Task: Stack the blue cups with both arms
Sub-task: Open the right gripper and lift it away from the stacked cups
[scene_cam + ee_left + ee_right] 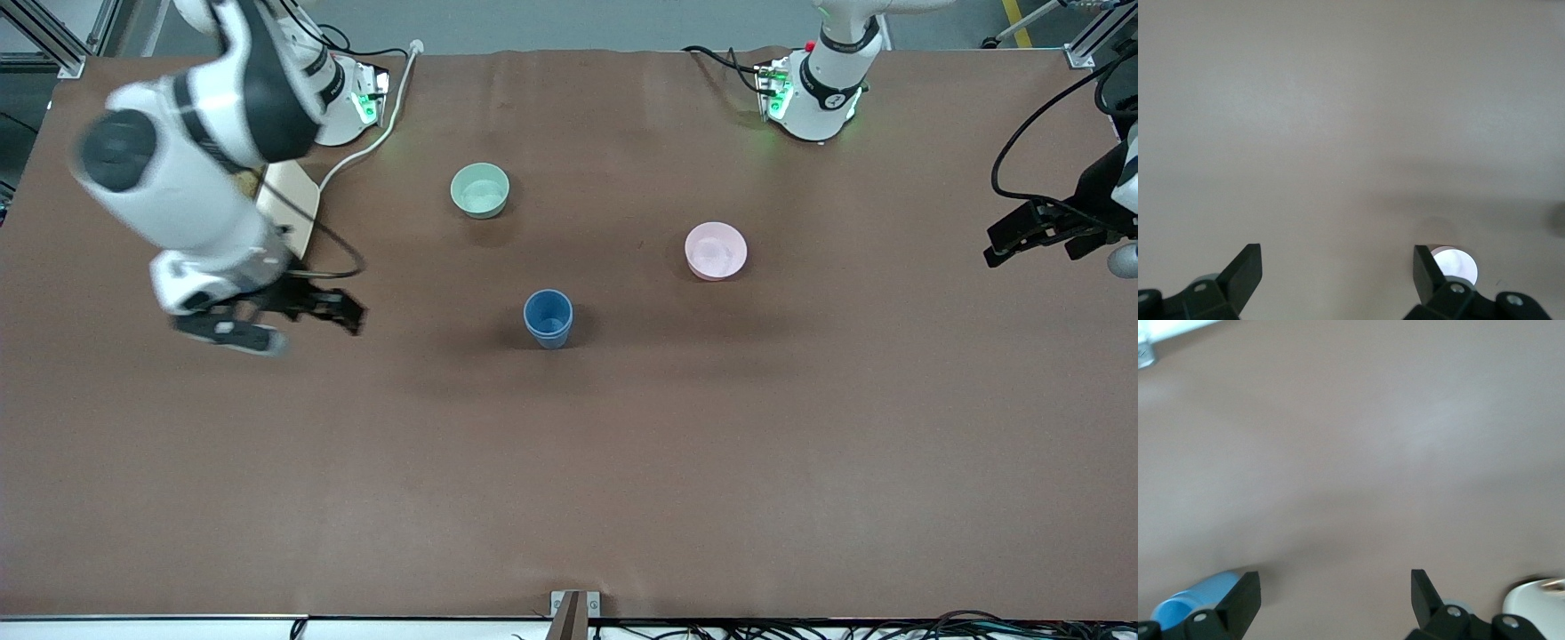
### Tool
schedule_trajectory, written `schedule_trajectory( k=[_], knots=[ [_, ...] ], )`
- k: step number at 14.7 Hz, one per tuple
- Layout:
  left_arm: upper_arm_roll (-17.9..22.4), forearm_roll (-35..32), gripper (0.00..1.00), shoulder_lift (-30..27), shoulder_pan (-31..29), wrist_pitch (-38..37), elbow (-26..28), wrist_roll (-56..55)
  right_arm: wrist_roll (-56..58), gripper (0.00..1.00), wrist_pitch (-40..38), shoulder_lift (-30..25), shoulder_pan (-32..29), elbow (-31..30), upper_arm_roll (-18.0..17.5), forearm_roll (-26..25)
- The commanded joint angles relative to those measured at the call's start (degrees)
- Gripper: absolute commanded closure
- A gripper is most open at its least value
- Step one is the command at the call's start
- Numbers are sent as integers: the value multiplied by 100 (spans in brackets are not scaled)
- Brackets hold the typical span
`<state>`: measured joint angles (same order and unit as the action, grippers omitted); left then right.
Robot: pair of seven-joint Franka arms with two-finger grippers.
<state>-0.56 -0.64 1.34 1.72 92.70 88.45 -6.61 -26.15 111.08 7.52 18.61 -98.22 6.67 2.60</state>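
Note:
One blue cup [548,318] stands upright near the table's middle, nearer to the front camera than both bowls. I cannot tell whether a second blue cup sits nested in it; no other blue cup shows. My right gripper [311,331] is open and empty, over the table toward the right arm's end, apart from the cup. Its wrist view shows the open gripper [1335,573] and the cup [1185,603] beside one finger. My left gripper [1029,253] is open and empty at the left arm's end of the table. In its wrist view the gripper [1337,248] is over bare table.
A mint-green bowl [480,190] stands farther from the front camera than the cup. A pink bowl [716,251] stands toward the left arm's end; it shows pale in the left wrist view [1458,265]. A cream toaster [289,203] and a white cable [373,142] lie by the right arm's base.

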Motion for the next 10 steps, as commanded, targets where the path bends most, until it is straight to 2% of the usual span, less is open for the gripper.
schedule_trajectory(
  k=[1, 4, 6, 10],
  knots=[
    [-137, -24, 0, -64, -58, -147, -91, 90, 617, 1, 10, -241, -690, -197, -131, -164],
    [-172, -24, 0, -64, -49, -244, -100, 81, 1259, 0, -252, -408, -1271, -101, -131, -164],
    [-234, -6, 0, -133, -66, -322, -100, 81, 1541, 0, -761, -549, -1561, 100, -131, -164],
    [-208, 64, 0, -134, -101, -314, -100, 81, 1718, 0, -1438, -1023, -1773, 163, -131, -172]
  ],
)
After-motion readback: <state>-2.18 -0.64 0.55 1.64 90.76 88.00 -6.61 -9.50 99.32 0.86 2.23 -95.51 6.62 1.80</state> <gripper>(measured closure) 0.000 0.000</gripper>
